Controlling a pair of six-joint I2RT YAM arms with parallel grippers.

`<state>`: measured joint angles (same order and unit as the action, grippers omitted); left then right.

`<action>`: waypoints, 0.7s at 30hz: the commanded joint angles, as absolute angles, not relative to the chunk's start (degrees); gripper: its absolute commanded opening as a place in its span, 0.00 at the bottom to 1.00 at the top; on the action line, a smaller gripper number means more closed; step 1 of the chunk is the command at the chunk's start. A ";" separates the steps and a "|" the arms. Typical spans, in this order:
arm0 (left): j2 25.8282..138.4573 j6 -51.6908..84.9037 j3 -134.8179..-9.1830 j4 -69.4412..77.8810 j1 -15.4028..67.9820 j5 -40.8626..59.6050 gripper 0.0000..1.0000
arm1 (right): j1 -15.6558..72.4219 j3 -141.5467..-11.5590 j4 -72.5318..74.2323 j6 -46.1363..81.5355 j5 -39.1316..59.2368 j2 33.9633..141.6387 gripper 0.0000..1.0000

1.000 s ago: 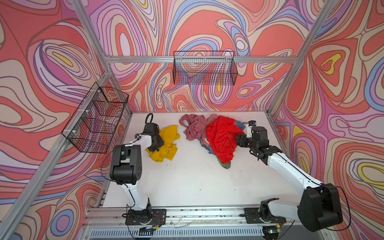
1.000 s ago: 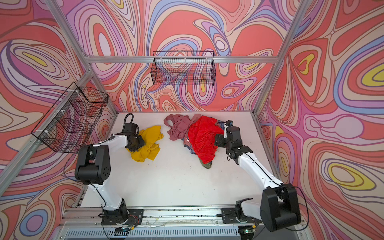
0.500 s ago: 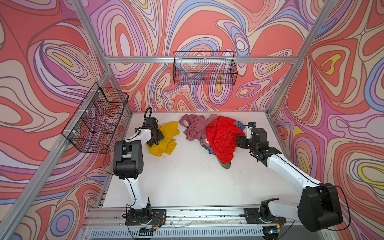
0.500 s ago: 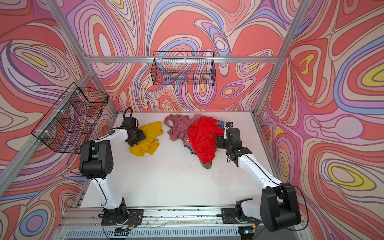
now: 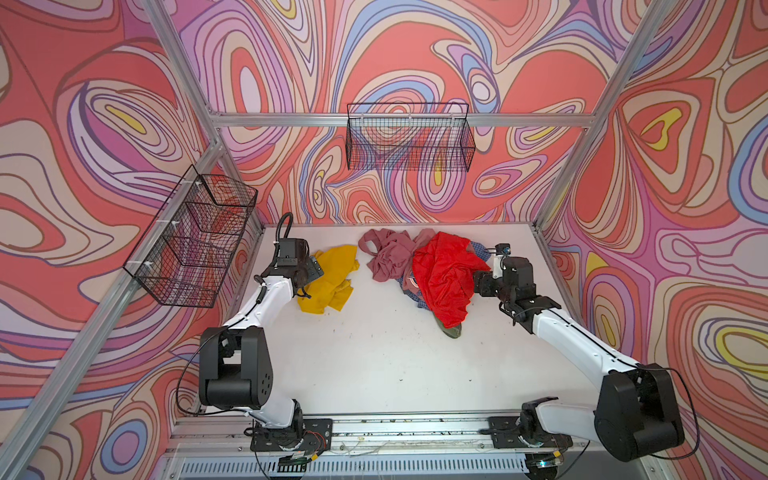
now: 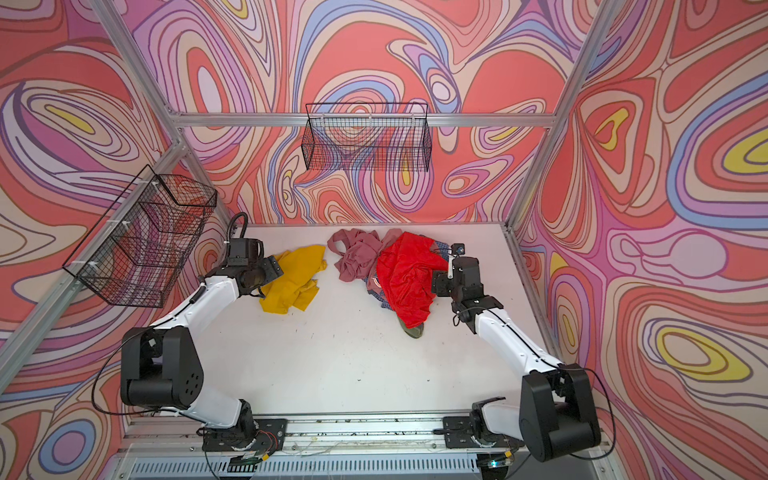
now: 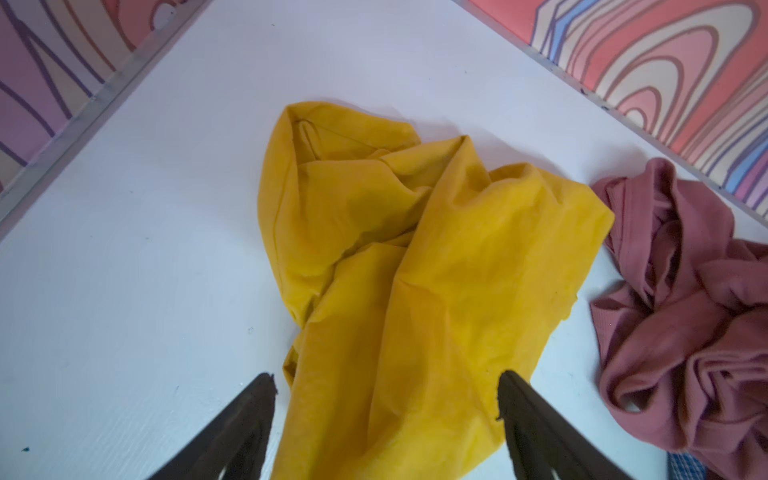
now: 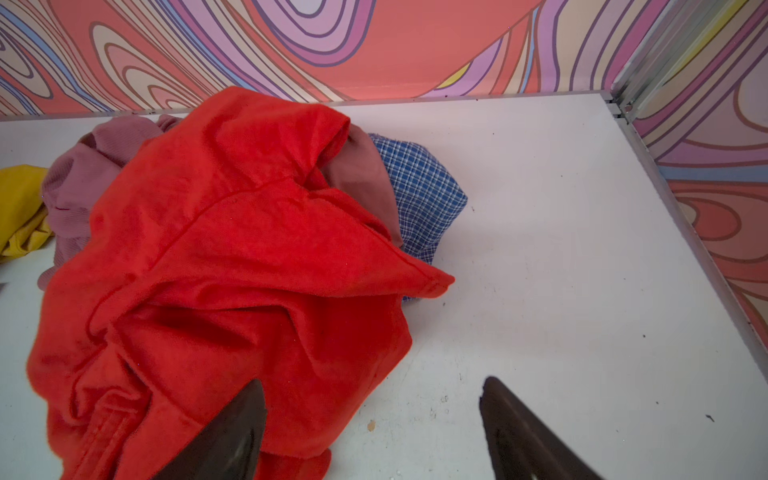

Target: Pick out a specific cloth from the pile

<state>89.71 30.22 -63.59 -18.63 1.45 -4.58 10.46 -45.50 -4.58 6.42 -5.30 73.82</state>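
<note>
We see the mustard cloth (image 7: 399, 266) crumpled on the white table (image 5: 374, 365), apart from the pile (image 5: 432, 274), left gripper (image 7: 384, 399) spread wide over its near edge, not touching, right gripper (image 8: 374, 399) gaping beside the red cloth (image 8: 232, 266), pink cloth (image 7: 681, 291) nearby.

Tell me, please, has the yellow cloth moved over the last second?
Yes. The yellow cloth has shifted toward the back wall and slightly toward the side wire basket, away from the table's front rail; the pile looks unmoved.
</note>
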 commanded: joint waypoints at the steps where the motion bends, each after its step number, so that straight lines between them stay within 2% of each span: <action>1: 94.49 25.14 -66.85 -18.02 3.50 1.13 0.82 | 10.11 -45.47 -3.38 5.61 -5.41 74.80 0.83; 3: 98.90 23.75 -69.97 -18.39 4.16 5.65 0.77 | 10.11 -45.77 -3.58 6.00 -4.70 75.12 0.83; 9: 109.73 23.07 -76.28 -17.88 4.58 11.84 0.73 | 10.11 -45.97 -4.70 6.42 -4.35 74.80 0.83; 14: 116.86 26.87 -80.86 -23.45 0.69 10.05 0.69 | 10.09 -46.14 -5.83 6.10 -5.38 74.26 0.83; 21: 116.82 25.72 -83.43 -27.11 -3.34 6.22 0.69 | 10.11 -45.74 -6.20 5.62 -5.99 73.91 0.83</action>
